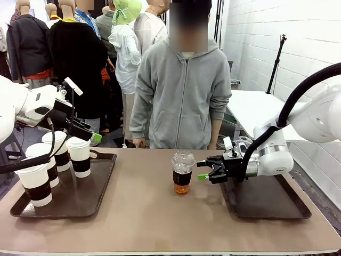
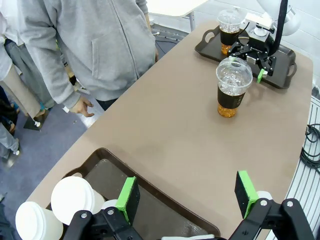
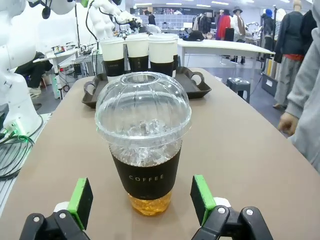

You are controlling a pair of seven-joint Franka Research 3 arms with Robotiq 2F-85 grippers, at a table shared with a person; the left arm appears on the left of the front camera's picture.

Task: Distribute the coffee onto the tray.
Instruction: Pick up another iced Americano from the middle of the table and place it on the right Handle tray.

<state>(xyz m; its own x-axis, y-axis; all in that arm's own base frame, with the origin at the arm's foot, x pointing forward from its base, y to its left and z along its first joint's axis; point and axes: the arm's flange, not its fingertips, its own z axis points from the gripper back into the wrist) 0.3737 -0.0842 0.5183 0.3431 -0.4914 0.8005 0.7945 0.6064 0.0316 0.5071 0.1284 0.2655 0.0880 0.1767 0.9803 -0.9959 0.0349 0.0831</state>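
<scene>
The tabletop (image 1: 144,213) is a plain matte taupe brown. Both trays, the left tray (image 1: 80,200) and the right tray (image 1: 266,202), are dark brown. The paper cups (image 1: 79,156) are white with white lids and dark brown sleeves. The clear dome-lidded cup (image 1: 183,172) has amber liquid at its base and a black band with white "COFFEE" lettering. The right end effector (image 1: 204,170) is black with bright green pads (image 3: 202,198); the left end effector (image 2: 187,200) is coloured alike. The person's hooded top (image 1: 184,101) is plain grey.
</scene>
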